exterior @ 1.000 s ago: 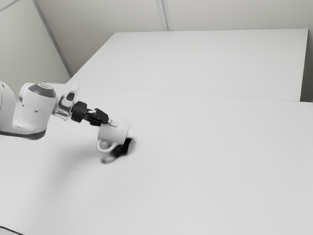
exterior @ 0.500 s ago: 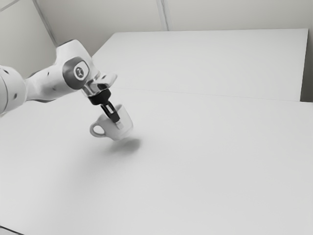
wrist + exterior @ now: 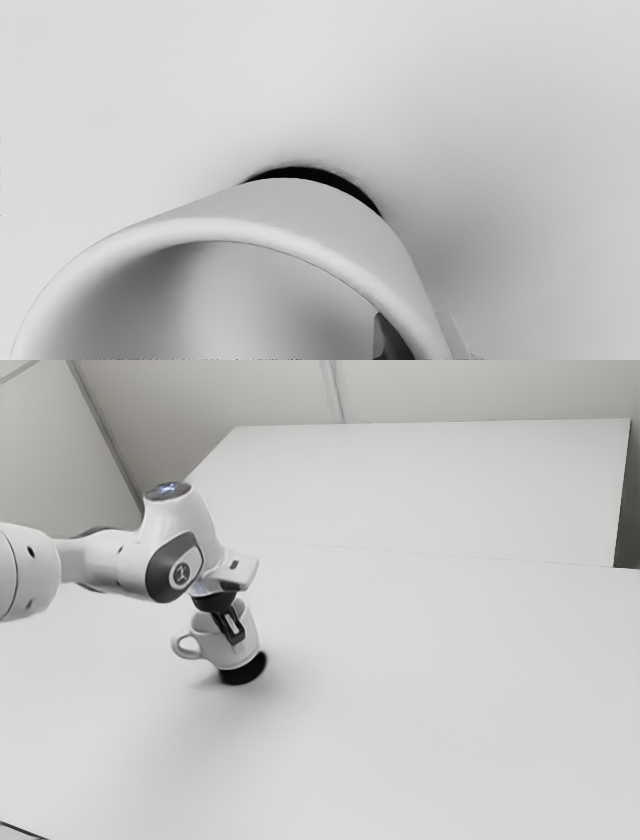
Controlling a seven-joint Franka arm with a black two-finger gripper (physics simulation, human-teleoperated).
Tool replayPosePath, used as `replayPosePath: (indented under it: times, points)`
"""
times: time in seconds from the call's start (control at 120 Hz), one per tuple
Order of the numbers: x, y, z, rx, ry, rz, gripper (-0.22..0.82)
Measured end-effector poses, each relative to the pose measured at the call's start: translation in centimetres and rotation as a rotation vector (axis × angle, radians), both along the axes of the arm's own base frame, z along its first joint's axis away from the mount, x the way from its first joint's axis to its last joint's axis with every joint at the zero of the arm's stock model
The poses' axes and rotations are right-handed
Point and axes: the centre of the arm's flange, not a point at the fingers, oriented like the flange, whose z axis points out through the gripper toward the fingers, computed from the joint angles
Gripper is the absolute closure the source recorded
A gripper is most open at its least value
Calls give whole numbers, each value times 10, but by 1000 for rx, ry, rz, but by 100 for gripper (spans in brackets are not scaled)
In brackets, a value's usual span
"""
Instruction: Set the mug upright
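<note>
Currently grasping: my fingers (image 3: 237,638) are closed on the wall of the white mug (image 3: 214,651), one to each side of it. Wrist view bears this out. One fingertip (image 3: 379,340) is down inside the mug against the inner wall, the other (image 3: 453,334) outside, the wall pinched between them.

Mug position: over the worktop (image 3: 430,690), toward the exterior view's left, directly under my hand (image 3: 213,575). Mouth faces up, body leaning a little, so near upright but not quite true. Handle (image 3: 177,645) points to the exterior view's left, well apart from my grip. Rim (image 3: 225,229) is thick and rounded, curving away from where I pinch; smooth grey shading on the interior.

Under the base: a very dark patch (image 3: 246,671), seen also in the wrist view as a black crescent past the mug's far edge. Cannot tell from it whether the base touches the worktop. A softer shadow spreads over the worktop beside the mug, on the side of my outer fingertip.

Arm (image 3: 105,560) comes in from the exterior view's left, hand angled downward. A pale flat surface (image 3: 430,485) lies beyond a thin seam at the worktop's back.
</note>
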Motion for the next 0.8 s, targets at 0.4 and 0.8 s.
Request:
replayPosePath:
  times: [0.4,0.8]
  points:
    - [-4,11,-17,-9,-44,128,67]
    - [-3,-1,-5,-42,-74,171,18]
